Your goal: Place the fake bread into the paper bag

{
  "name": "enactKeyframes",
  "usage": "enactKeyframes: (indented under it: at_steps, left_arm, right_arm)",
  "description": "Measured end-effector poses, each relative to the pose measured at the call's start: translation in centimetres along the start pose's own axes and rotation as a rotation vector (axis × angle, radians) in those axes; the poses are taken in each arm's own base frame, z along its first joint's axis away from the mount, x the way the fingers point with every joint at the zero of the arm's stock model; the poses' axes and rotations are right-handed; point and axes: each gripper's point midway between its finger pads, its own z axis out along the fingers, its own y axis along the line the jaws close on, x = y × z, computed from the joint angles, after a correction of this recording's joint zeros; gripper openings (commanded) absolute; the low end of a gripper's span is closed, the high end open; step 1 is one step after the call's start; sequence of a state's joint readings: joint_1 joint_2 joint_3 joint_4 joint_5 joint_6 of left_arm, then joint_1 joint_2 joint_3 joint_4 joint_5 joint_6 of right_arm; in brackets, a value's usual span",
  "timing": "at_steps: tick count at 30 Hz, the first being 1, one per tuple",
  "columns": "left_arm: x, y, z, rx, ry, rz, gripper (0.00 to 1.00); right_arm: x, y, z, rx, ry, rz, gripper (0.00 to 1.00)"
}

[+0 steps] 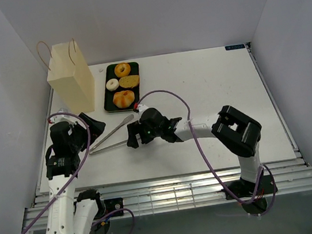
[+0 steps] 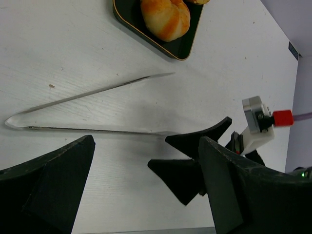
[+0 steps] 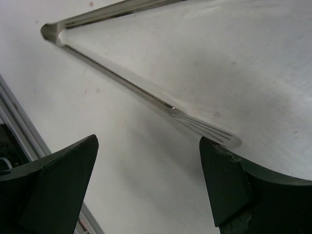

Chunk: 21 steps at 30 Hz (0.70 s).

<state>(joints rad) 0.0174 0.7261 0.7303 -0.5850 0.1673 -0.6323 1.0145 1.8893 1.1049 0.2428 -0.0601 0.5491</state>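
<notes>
The paper bag (image 1: 72, 76) stands upright at the far left. Next to it a black tray (image 1: 109, 101) holds the fake bread: an orange-brown ring (image 1: 122, 70), a white ring (image 1: 112, 84), a flat tan piece (image 1: 129, 81) and a golden bun (image 1: 123, 99). The bun (image 2: 165, 19) also shows in the left wrist view. Metal tongs (image 1: 112, 135) lie flat on the table in front of the tray. My left gripper (image 1: 95, 126) is open and empty at the tongs' hinge end. My right gripper (image 1: 132, 138) is open and empty just above the tongs' near tip (image 3: 204, 130).
The tongs (image 2: 92, 109) lie open in a V, tips pointing to the right. White walls close in the table on three sides. A metal rail runs along the near edge (image 1: 165, 185).
</notes>
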Motion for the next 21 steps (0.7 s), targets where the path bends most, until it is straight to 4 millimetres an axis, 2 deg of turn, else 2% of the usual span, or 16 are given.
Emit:
enactKeyframes:
  at_steps: [8,11,14,21]
  left_arm:
    - [0.3,0.0,-0.1,0.005,0.017,0.014,0.98]
    - [0.1,0.2,0.5,-0.014,0.034,0.037,0.98]
    - [-0.2,0.8,1.9,-0.049,0.058,0.082,0.98]
    - [-1.6,4.0,5.9,-0.181,0.039,0.202,0.98]
  right_arm:
    - [-5.0,-6.7,2.9,0.048,-0.027,0.093,0.9]
    - [-5.6,-7.5,2.5,0.059,-0.033,0.089,0.9]
    - [-5.5,-6.7,0.4,0.055,-0.038,0.061,0.9]
    - [-6.2,-4.4,-7.9,0.043,-0.145,-0.017,0.9]
